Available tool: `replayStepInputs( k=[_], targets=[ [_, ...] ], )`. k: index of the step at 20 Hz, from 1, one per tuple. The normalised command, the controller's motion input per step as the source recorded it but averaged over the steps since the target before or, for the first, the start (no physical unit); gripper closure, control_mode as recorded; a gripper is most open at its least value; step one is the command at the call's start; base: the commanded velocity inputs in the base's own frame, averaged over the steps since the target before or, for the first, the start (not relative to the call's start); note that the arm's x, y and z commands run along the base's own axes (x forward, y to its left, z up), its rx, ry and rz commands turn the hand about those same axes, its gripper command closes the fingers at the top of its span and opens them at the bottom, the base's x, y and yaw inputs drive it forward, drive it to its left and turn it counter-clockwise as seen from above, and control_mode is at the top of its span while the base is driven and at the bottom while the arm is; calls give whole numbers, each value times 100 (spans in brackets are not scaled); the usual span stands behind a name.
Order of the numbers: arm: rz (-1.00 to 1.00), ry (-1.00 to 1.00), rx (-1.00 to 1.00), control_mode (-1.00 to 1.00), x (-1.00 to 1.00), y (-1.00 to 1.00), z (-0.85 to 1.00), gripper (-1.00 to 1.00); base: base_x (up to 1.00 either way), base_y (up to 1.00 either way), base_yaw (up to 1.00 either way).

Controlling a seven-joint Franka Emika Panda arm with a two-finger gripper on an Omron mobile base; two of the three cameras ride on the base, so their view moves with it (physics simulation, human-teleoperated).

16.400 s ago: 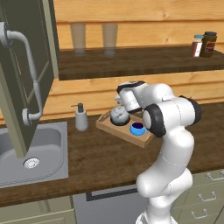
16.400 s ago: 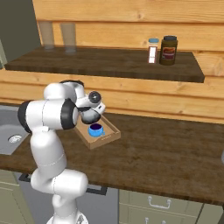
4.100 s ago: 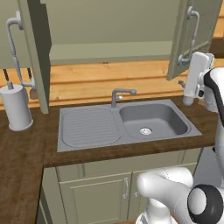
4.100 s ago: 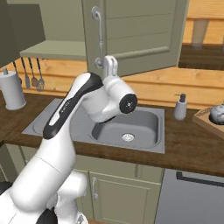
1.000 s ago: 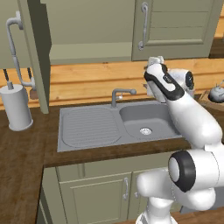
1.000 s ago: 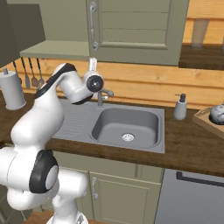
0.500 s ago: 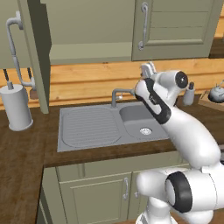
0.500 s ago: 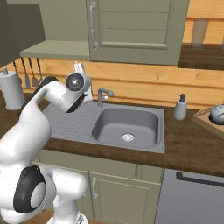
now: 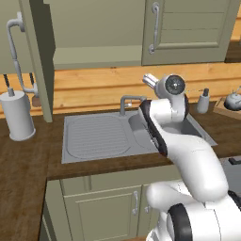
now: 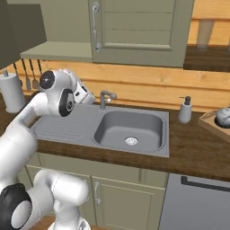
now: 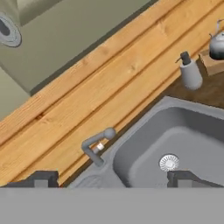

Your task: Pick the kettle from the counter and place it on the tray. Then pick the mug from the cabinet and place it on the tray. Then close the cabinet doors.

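Note:
My gripper [image 11: 112, 179] is open with nothing between its fingers, held above the sink near the tap [image 11: 98, 146]. It also appears as the gripper [image 9: 149, 80] and the gripper [image 10: 87, 96], below the cabinet [image 9: 94, 28]. The right cabinet door [image 10: 139, 31] is shut. The left cabinet door [image 9: 40, 56] stands swung open, its silver handle [image 9: 14, 47] facing left. The silvery kettle [image 10: 223, 117] sits on the light-wood tray [image 10: 207, 121] at the far right of the counter [image 10: 193, 152]; in the hand view the kettle [image 11: 217, 43] is top right. The mug is out of view.
A grey sink [image 10: 130, 128] is set into the counter beneath my arm. A soap pump bottle [image 10: 185, 110] stands to its right. A white paper roll [image 9: 16, 115] stands at the left. Lower cupboard doors [image 9: 113, 207] run under the counter.
Four seconds ago the right cabinet door stood ajar at my hand; it is shut now. In the last second my arm has swung leftward over the sink, gripper staying open.

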Motion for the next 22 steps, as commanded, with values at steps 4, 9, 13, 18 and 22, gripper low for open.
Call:
replayStepInputs(
  k=[4, 9, 13, 18, 22],
  targets=[
    [0, 4, -64, -100, -24, 7, 1, -100, 0, 0, 0],
    [2, -8, -47, -100, -36, 11, -19, -100, 0, 0, 0],
    [0, -23, -41, -100, -70, 22, 7, -100, 0, 0, 0],
    [-3, -4, -47, -100, -61, 43, 15, -100, 0, 0, 0],
    [-10, 1, -44, -100, -45, 56, 5, -100, 0, 0, 0]
  ],
)
